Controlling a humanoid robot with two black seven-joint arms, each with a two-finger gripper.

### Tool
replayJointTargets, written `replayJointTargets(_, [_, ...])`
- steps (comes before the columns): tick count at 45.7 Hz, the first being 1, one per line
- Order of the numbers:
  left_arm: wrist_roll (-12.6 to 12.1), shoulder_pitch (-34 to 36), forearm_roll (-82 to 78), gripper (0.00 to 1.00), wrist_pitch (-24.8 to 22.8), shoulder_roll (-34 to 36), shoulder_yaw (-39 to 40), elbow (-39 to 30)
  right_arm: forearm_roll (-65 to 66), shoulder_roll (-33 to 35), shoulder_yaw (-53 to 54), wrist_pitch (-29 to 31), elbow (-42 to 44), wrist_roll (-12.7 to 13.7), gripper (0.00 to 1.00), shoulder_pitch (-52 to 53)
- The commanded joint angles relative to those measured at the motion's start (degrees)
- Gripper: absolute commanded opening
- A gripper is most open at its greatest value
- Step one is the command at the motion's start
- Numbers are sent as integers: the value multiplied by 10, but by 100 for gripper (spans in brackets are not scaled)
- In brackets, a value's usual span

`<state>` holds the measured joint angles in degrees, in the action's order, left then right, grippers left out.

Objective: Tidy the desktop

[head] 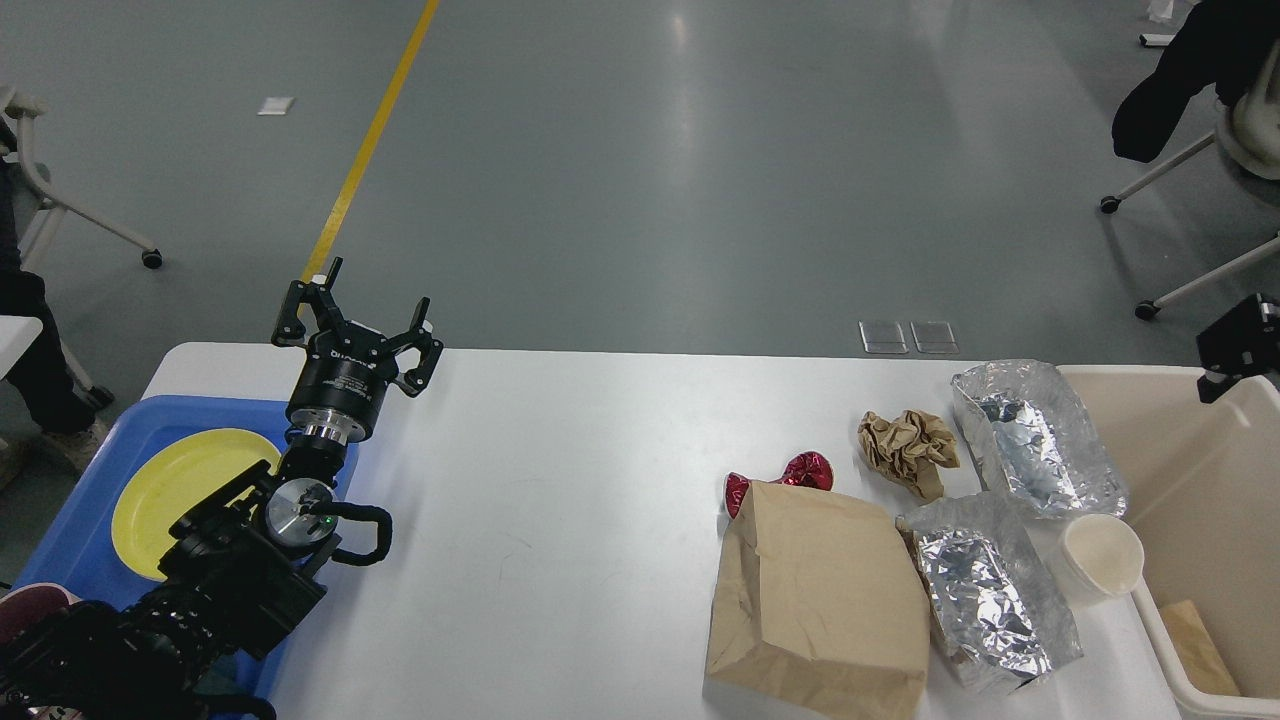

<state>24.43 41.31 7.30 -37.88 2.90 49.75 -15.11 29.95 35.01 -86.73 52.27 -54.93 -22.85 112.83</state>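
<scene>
The white desktop [560,480] carries litter on its right half: a brown paper bag [820,600], a crumpled brown paper ball [905,445], two silver foil bags [1035,435] [990,590], a red foil wrapper [805,470] and a white paper cup [1100,555]. My left gripper [362,300] stands open and empty over the table's far left edge, beside the blue tray [90,480], far from the litter. A small black part of my right gripper [1238,345] shows at the right edge, above the cream bin [1200,470]. Its fingers cannot be told apart.
A yellow plate [170,490] lies in the blue tray, and a maroon object [30,605] sits at the tray's near corner. A brown scrap [1195,640] lies in the cream bin. Office chairs stand on the grey floor at far right and far left.
</scene>
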Motion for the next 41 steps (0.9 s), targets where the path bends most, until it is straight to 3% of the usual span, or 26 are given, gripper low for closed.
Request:
replayJointTargets(1, [0, 0, 0, 97, 0, 0, 0, 0, -2, 22, 37, -2, -6, 0, 100, -41])
replayJointTargets(10, [0, 0, 0, 97, 0, 0, 0, 0, -4, 48, 116, -9, 4, -1, 100, -124])
replayJointTargets(21, [0, 0, 0, 97, 0, 0, 0, 0, -4, 46, 216, -69, 28, 0, 100, -263])
replayJointTargets(41, [0, 0, 0, 97, 0, 0, 0, 0, -17, 46, 267, -111, 124, 0, 100, -383])
